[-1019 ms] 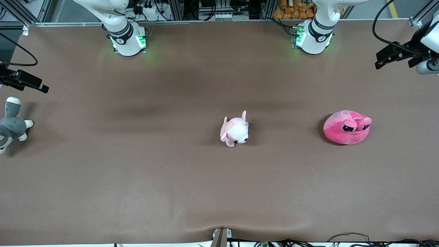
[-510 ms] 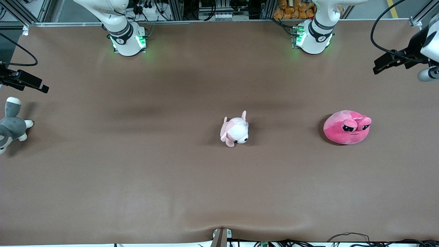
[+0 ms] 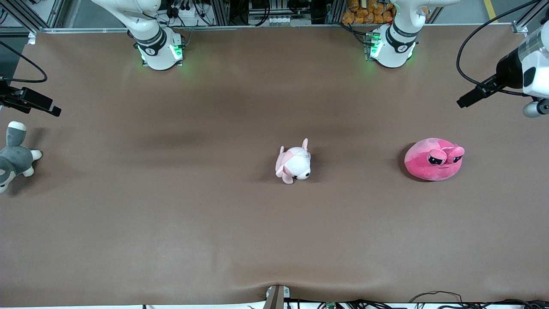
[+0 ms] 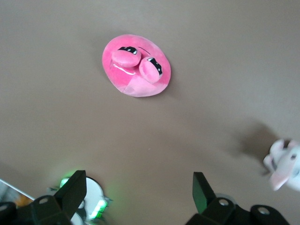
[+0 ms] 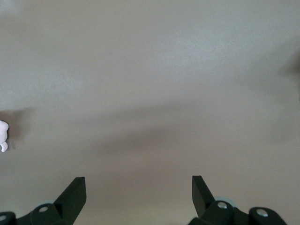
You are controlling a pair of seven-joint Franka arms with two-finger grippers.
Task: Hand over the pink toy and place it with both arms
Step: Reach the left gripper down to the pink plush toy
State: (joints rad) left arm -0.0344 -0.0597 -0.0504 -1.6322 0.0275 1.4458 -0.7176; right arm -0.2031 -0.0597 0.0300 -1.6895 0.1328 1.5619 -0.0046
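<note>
The pink toy (image 3: pixel 434 159) sits on the table (image 3: pixel 214 223) at the left arm's end, at three o'clock from the puppy (image 3: pixel 294 165), while the left pincer (image 4: pixel 138 199) and right pincer (image 5: pixel 139 197) hang wide open and empty above the table.

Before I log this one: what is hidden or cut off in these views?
- Grey plush: front view's edge cuts off part.
- Left gripper: front view's edge cuts off the arm behind it; wrist view shows open fingers.
- Right gripper: front view's edge cuts off the arm behind it.
- Puppy plush: cut by the left wrist view's edge.
- Pink toy: underside unseen.
</note>
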